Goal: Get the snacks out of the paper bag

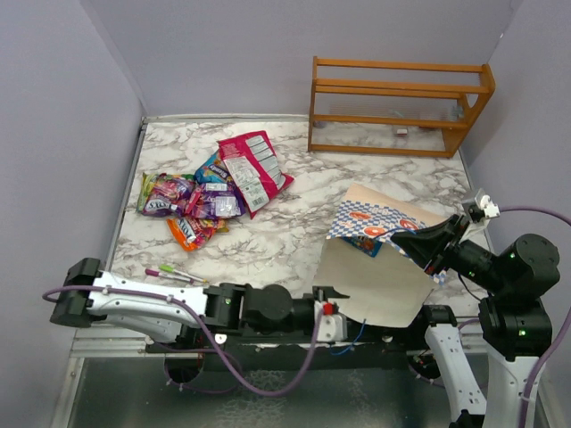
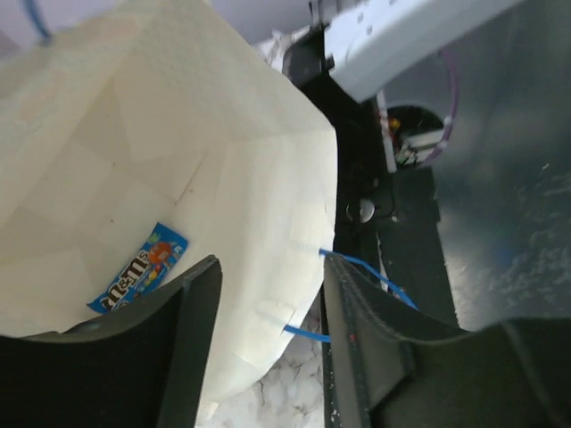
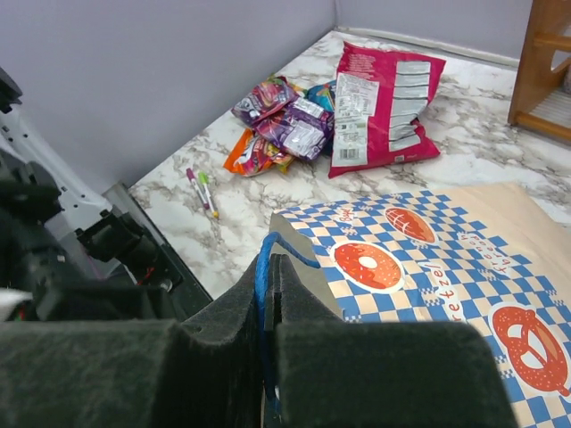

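The paper bag (image 1: 375,276) lies on its side at the right, chequered face up, its cream mouth towards the near edge. My right gripper (image 3: 272,267) is shut on the bag's upper rim and blue cord handle. My left gripper (image 2: 272,267) is open at the mouth, its fingers (image 2: 192,339) either side of the lower rim and the other blue handle. Inside the bag (image 2: 134,160) lies one blue snack packet (image 2: 138,269). A pile of snacks (image 1: 201,201) and a large red-pink packet (image 1: 254,169) lie on the table at the back left.
An orange wooden rack (image 1: 397,107) stands at the back right. Two thin pens (image 1: 174,274) lie near the left arm. The table's walls close in the left, back and right sides.
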`<state>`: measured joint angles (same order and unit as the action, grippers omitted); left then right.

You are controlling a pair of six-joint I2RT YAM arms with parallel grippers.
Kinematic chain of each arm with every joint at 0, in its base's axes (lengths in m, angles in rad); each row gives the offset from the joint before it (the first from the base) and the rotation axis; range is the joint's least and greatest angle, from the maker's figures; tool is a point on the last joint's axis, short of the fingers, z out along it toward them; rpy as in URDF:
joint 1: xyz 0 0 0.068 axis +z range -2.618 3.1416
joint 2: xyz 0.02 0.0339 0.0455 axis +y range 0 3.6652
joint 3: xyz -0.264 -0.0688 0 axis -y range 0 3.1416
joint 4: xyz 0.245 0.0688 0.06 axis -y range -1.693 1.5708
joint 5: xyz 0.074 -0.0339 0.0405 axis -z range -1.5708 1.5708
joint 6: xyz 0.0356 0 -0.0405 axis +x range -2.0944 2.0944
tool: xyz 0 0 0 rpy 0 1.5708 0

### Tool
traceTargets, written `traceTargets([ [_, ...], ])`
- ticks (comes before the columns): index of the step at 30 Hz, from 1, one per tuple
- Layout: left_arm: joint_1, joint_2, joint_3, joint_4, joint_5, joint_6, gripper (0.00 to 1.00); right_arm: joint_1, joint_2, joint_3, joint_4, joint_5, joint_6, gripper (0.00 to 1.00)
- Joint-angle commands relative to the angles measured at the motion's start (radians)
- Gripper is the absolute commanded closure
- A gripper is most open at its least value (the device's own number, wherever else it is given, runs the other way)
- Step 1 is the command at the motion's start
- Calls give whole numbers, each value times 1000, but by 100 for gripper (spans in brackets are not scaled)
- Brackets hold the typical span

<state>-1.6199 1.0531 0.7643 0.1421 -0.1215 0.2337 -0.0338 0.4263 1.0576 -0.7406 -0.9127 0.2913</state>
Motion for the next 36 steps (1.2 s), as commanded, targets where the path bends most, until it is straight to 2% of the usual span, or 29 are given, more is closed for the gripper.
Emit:
traceTargets([
  [1,-62,155,57,65,-267,119,50,3,12,26,69,46,27,98],
  [6,-63,318,53,237,-378,166,56,3,1,11,77,48,32,98],
  [8,-61,389,89,230,-391,220,62,3,-3,10,80,43,38,98],
  [10,-40,448,121,214,-386,270,73,3,-5,12,80,39,39,98],
  [12,-3,486,150,175,-318,289,76,3,-5,18,80,36,41,98],
  [19,126,574,236,67,-104,369,69,3,-12,25,80,38,42,98],
  [22,192,621,306,-13,13,397,61,3,-16,19,91,31,51,98],
  [31,268,855,517,-143,11,521,48,3,-17,36,89,23,53,98],
  [36,305,931,582,-164,-1,530,47,3,-18,39,90,21,56,98],
])
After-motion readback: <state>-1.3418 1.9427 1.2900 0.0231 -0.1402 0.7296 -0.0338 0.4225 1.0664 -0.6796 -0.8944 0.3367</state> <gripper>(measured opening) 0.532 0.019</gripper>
